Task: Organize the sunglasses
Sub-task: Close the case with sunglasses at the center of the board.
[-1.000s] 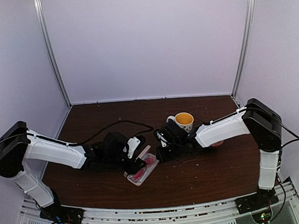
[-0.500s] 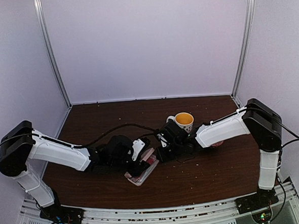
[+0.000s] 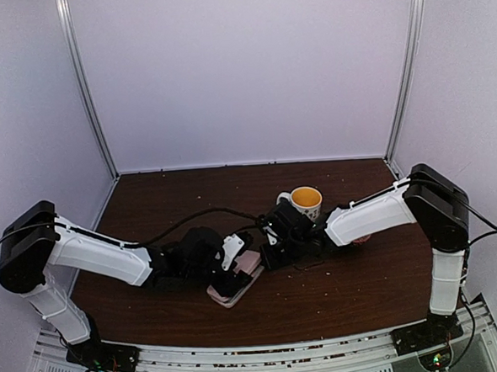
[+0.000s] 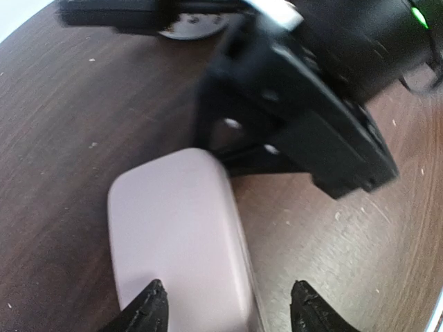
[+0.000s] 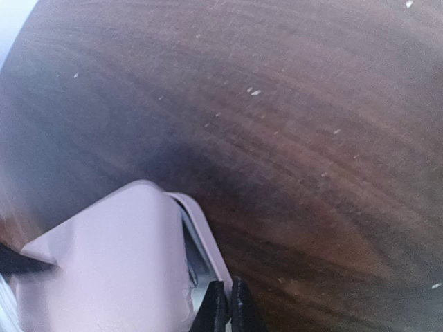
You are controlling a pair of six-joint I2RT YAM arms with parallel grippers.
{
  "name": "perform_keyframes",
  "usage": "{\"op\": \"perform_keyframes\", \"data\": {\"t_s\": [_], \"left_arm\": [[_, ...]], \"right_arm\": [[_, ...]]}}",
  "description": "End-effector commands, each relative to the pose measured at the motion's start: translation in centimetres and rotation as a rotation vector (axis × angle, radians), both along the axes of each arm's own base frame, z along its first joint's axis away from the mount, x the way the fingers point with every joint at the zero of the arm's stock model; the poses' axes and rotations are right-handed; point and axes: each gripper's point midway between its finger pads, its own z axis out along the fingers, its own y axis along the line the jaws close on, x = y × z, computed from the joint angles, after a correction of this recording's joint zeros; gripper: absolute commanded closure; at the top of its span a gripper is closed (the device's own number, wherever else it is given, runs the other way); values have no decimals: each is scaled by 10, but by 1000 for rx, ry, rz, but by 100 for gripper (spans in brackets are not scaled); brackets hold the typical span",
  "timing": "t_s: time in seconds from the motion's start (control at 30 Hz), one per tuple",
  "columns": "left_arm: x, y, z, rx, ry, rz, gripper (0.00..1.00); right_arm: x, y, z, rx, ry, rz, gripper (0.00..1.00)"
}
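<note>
The pink oblong case lies on the dark wooden table between the two arms, its lid almost down. My left gripper is open and sits over the case, one fingertip above the lid and the other above bare table; the midpoint of the left gripper is by the case's right edge. My right gripper is shut on the thin rim of the case's lower shell, with the fingertips of the right gripper pinched together. A narrow gap shows under the lid. The sunglasses are hidden.
A white mug with a yellow inside stands just behind the right gripper. A black cable loops over the table behind the left arm. The right arm's black wrist is close beyond the case. Walls enclose the table on three sides.
The case lid has come down from open, red inside showing, to almost shut. My left gripper moved right and over the case. The right gripper has stayed at the case's far end.
</note>
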Motion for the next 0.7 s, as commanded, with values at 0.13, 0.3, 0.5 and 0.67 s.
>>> {"op": "perform_keyframes", "data": {"t_s": [0.13, 0.3, 0.5, 0.67], "left_arm": [[-44, -10, -21, 48, 106, -114, 38], [-40, -3, -22, 70, 90, -78, 38], [-37, 2, -14, 71, 66, -66, 38], [-37, 3, -17, 84, 67, -64, 39]], "right_arm": [[-10, -4, -3, -2, 27, -10, 98], [-9, -6, 2, 5, 20, -16, 97], [-9, -12, 14, 22, 6, -22, 93], [-8, -13, 23, 57, 10, -20, 89]]}}
